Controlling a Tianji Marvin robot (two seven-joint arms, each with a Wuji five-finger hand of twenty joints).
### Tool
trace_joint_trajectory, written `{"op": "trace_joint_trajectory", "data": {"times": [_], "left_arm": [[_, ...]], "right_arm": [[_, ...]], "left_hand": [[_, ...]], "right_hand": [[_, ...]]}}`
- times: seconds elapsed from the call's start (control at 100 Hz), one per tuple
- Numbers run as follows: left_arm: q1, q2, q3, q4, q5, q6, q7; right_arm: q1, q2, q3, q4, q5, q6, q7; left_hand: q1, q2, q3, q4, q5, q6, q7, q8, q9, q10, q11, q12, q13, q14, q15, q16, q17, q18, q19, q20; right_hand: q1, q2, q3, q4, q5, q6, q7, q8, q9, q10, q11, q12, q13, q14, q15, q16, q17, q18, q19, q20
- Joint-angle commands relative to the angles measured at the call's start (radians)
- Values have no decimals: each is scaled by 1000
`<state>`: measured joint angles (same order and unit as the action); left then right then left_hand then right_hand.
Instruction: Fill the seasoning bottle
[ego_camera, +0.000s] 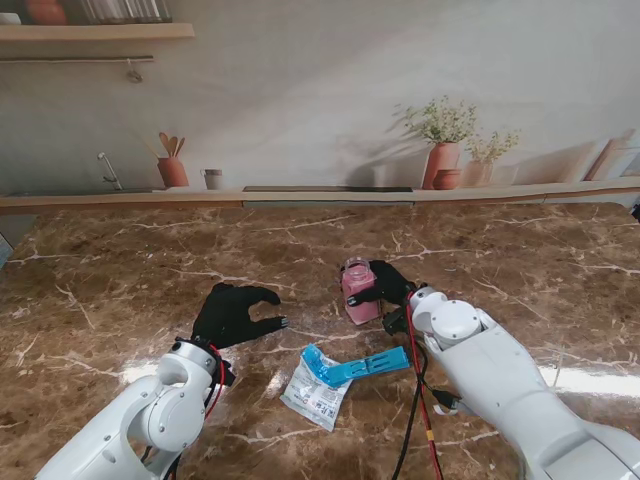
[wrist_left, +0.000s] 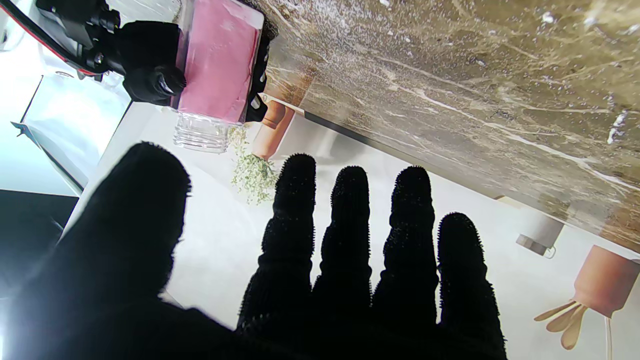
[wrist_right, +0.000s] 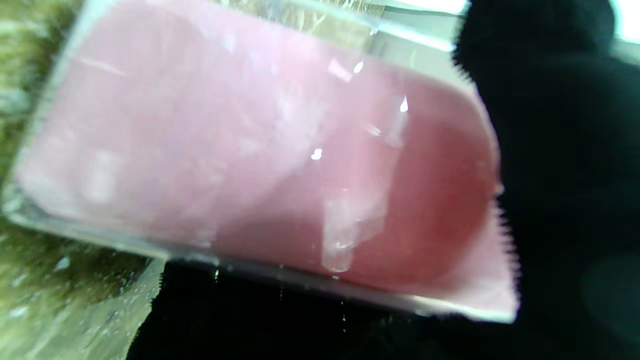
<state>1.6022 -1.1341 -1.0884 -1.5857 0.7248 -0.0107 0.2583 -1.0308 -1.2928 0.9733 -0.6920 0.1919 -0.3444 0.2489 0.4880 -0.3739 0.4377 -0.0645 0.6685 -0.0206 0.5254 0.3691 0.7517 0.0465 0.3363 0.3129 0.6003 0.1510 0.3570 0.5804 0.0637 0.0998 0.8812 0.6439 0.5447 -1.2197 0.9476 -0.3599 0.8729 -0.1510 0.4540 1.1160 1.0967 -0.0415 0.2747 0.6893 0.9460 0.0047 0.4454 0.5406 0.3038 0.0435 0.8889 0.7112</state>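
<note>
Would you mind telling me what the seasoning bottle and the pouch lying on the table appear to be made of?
The seasoning bottle, held by the right hand, looks like clear glass or hard plastic: glossy, see-through walls showing pink contents, with a moulded threaded neck. The pouch looks like thin flexible plastic film, white and printed, slightly crinkled, with a stiffer blue strip across it.

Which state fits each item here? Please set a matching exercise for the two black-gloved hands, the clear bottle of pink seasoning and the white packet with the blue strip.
Things:
1. left hand in black glove
2. right hand in black glove
3. clear glass seasoning bottle with pink contents
4. white packet with a blue strip

States:
A. lying flat on the brown marble table, untouched
B. fingers spread, holding nothing
C. standing upright, cap off, gripped from its right side
D. closed around the bottle

Pairs: 1-B, 2-D, 3-C, 4-A
</note>
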Motion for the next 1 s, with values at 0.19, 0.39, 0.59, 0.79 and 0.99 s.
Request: {"op": "trace_joint_trajectory", "data": {"times": [0.19,0.39,0.59,0.79,0.99], "left_arm": [[5,-1,-6,2,4,-7,2],[11,2,-24,-12,17,-15,-3],[18,14,-55,-43,40,-36,-48],[26,33,-103,-86,65,-86,-136],[65,59,-190,-168,84,-119,-290]], "right_arm": [[-37,15,37,-63,12,38,-35],[-75,46,71,-160,-20,88,-50],[-128,90,119,-305,-105,119,-73],[-203,125,184,-465,-189,119,-91],[-276,127,227,-581,-273,86,-197]], "left_hand": [[-1,37,-11,32,30,-13,2,3,5,8,-22,-12,5,-1,-25,-11,-24,-22,-15,-10],[0,37,-9,31,28,-14,1,3,3,8,-23,-13,4,-2,-26,-12,-24,-21,-16,-11],[2,42,-12,31,21,-17,-2,3,-15,16,-23,-10,-12,5,-28,-11,-34,-7,-22,-11],[8,43,-10,31,14,-21,-2,5,-26,14,-23,-5,-19,4,-27,-6,-36,3,-23,-7],[12,47,-13,28,-16,-19,-20,0,-63,6,-34,-3,-48,-1,-39,-5,-34,27,-22,2]], "right_hand": [[189,384,252,97,-45,-13,205,-555,-30,-77,343,351,-21,-6,157,302,19,2,35,-38],[248,565,168,109,6,26,360,-885,-185,-43,410,541,-215,-2,299,414,-66,-9,13,-40],[238,610,161,102,124,-85,463,-616,-268,-68,470,578,-306,-30,421,437,-69,-13,95,-12],[225,716,108,97,165,-180,380,-188,-289,-39,233,310,-321,-48,290,292,-41,-28,157,23],[239,778,118,117,168,-171,430,-26,50,-15,209,70,92,50,90,-4,174,114,176,-4]]}}
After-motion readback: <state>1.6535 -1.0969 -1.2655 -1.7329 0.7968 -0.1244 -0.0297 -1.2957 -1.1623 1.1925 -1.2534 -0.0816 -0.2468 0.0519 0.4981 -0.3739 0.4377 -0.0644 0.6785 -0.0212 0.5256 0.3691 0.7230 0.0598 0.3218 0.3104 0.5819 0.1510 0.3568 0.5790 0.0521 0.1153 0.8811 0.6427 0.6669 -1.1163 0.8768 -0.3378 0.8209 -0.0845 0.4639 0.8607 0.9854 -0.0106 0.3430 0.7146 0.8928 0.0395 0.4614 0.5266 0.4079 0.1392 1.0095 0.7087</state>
